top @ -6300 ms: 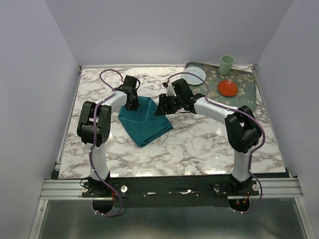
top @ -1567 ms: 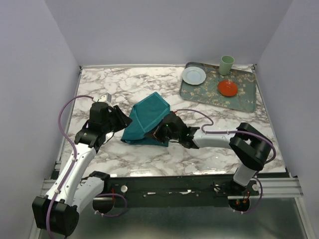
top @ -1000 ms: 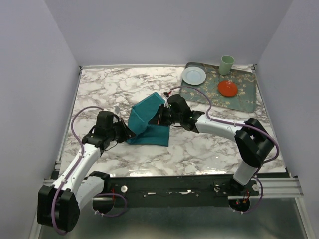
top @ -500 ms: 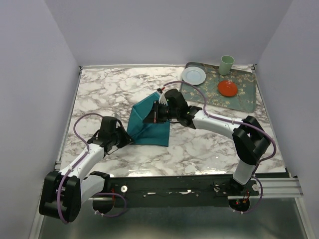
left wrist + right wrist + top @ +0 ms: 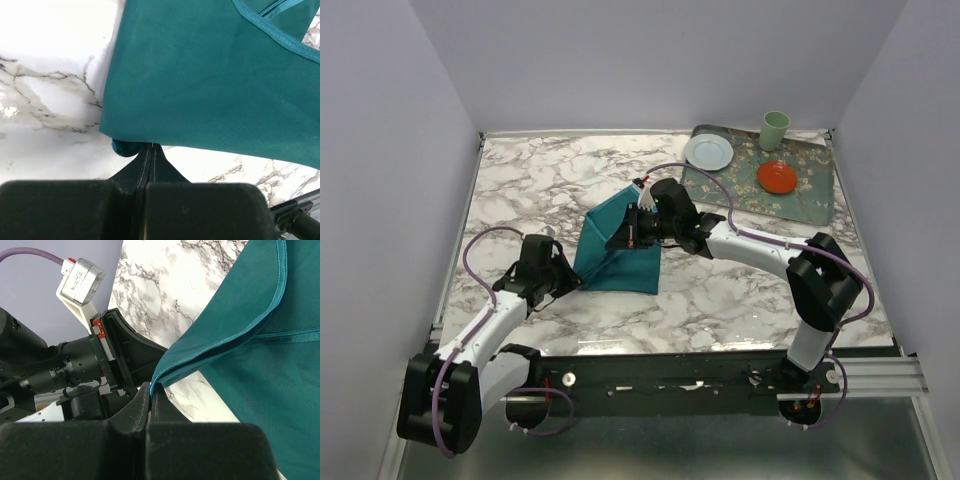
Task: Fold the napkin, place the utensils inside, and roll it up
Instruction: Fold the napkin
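The teal napkin (image 5: 618,262) lies partly folded on the marble table, its upper part lifted like a tent. My left gripper (image 5: 572,283) is shut on the napkin's near-left corner, low at the table; in the left wrist view the cloth (image 5: 210,75) meets the closed tips (image 5: 151,145). My right gripper (image 5: 626,232) is shut on a hemmed napkin edge (image 5: 220,342) and holds it up above the cloth, tips (image 5: 151,385) pinching the hem. The left arm (image 5: 75,365) shows behind that edge. The utensils are out of view.
A patterned grey-green tray (image 5: 740,190) sits at the back right with a white plate (image 5: 708,151), a red bowl (image 5: 777,177) and a pale green cup (image 5: 775,130). The right arm stretches across the table's middle. Walls close in on both sides.
The left gripper has drawn back a little toward the near left with its napkin corner. The right gripper has shifted slightly left and away with the raised edge. Both stay shut.
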